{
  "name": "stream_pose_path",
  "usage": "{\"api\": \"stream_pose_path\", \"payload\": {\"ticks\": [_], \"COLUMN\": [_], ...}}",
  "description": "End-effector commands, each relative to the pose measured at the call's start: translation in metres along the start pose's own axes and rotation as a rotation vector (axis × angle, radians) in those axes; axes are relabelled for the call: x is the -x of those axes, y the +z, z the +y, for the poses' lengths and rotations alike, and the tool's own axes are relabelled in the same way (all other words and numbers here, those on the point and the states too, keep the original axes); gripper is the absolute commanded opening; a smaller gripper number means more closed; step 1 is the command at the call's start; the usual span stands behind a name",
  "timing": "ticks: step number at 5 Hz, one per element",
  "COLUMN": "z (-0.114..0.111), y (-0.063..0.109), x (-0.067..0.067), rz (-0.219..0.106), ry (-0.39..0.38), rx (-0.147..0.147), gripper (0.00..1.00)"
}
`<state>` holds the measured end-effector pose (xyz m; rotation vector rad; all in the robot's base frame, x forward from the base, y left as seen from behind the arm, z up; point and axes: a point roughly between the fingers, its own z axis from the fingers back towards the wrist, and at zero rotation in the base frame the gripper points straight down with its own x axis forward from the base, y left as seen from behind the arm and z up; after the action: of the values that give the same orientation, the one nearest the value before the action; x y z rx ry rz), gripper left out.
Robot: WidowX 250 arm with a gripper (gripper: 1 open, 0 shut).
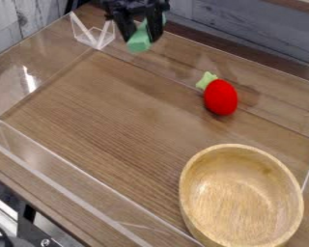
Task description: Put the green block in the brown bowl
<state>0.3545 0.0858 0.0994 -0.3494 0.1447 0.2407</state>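
A green block (140, 40) hangs just above the wooden table at the back, left of centre. My gripper (140, 28) reaches in from the top edge and is shut on the block, with a dark finger on either side of it. Only the lower part of the gripper shows; the arm above is cut off by the frame. The brown bowl (187, 189), a light wooden one, sits empty at the front right corner, far from the gripper.
A red strawberry-like toy (220, 97) with a green leaf lies right of centre, between the gripper and the bowl. Clear acrylic walls (42, 164) fence the table. A small clear stand (90, 35) sits just left of the gripper.
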Motion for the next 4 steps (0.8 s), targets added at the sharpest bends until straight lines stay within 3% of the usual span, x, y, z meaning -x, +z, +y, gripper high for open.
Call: {"api": "stream_pose_path", "payload": {"ticks": [1, 2, 3, 4], "z": [-0.012, -0.038, -0.065, -0.088], "y": [0.024, 0.026, 0.01, 0.001], "x": [-0.002, 0.014, 0.042, 0.064], "rz": [-0.075, -0.058, -0.008, 0.022], "ry": [-0.04, -0.071, -0.157, -0.232], "rx": [0.005, 0.022, 0.015, 0.012], "gripper": [0.0, 0.0, 0.0, 0.0]}}
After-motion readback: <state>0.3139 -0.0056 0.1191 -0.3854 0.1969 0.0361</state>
